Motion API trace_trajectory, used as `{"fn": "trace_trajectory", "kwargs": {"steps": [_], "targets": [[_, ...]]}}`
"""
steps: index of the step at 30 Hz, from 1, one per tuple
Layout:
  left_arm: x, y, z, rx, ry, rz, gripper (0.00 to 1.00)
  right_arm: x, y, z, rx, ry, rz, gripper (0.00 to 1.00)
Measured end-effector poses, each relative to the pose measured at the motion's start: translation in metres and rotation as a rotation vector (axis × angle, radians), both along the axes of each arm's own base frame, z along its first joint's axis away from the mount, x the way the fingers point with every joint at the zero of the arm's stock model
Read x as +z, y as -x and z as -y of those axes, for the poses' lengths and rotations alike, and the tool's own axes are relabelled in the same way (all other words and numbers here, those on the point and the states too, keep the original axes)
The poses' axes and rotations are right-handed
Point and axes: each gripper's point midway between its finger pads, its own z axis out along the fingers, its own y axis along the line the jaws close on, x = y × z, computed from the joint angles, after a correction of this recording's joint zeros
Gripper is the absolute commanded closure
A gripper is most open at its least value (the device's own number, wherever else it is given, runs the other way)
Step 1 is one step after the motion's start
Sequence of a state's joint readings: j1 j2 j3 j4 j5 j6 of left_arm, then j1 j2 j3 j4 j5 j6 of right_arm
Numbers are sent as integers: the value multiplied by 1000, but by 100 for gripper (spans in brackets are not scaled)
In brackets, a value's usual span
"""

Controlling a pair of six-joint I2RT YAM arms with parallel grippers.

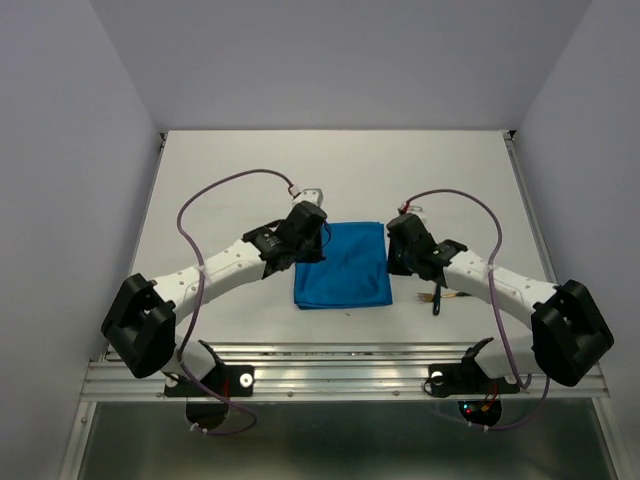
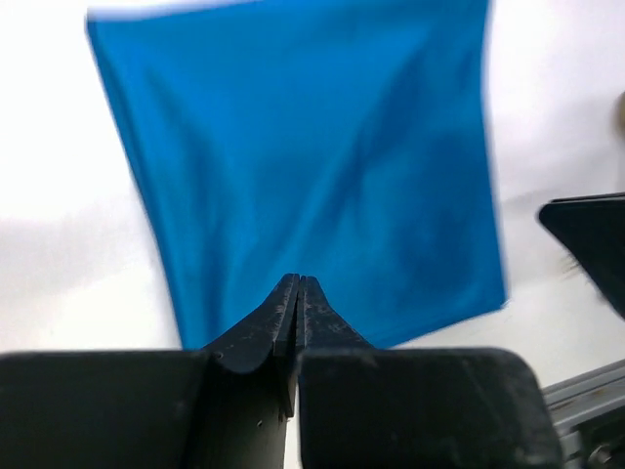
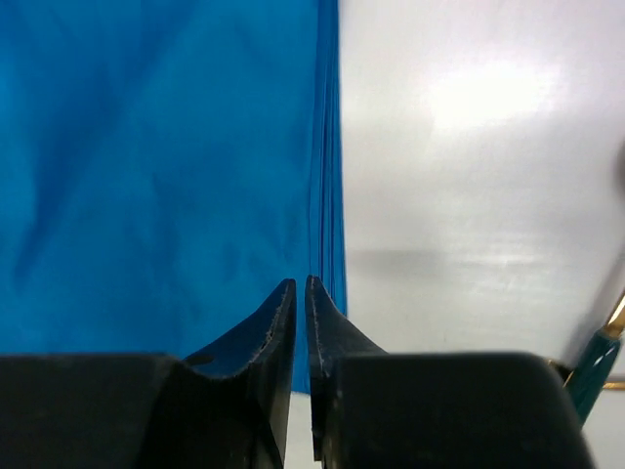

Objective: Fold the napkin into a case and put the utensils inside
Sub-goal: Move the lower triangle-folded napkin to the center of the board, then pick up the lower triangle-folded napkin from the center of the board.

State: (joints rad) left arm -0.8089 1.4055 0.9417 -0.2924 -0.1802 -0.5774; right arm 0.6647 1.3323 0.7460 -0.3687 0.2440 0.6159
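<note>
Right gripper [image 3: 301,284] at napkin's [image 3: 146,176] layered edge

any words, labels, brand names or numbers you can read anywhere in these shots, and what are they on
None: no word, label, brand, number or sign can be read in any view.
napkin: plain blue, no print.
utensils: too small to show any mark.
lights below the right arm's base: small coloured dots, not characters.
</note>
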Motion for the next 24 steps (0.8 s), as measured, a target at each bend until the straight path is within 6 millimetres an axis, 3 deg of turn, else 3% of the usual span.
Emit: {"fn": "trace_trajectory", "kwargs": {"steps": [3, 5, 8, 12, 17, 19, 24], "targets": [[45, -34, 24, -8, 63, 98, 90, 30, -36, 7, -54, -23, 75, 83], [62, -56, 40, -7, 82, 130, 91, 46, -63, 20, -105, -56, 112, 80], [62, -87, 69, -22, 101, 149, 92, 52, -92, 40, -158, -95, 122, 72], [23, -110, 91, -48, 90, 83, 95, 38, -110, 53, -174, -110, 79, 66], [-28, -124, 103, -70, 81, -22, 95, 19, -115, 51, -146, -142, 16, 66], [-41, -128, 105, -78, 94, -56, 96, 12, -116, 53, -143, -149, -5, 65], [-49, -140, 114, -92, 143, -78, 97, -1, -122, 51, -135, -153, -40, 62]]}}
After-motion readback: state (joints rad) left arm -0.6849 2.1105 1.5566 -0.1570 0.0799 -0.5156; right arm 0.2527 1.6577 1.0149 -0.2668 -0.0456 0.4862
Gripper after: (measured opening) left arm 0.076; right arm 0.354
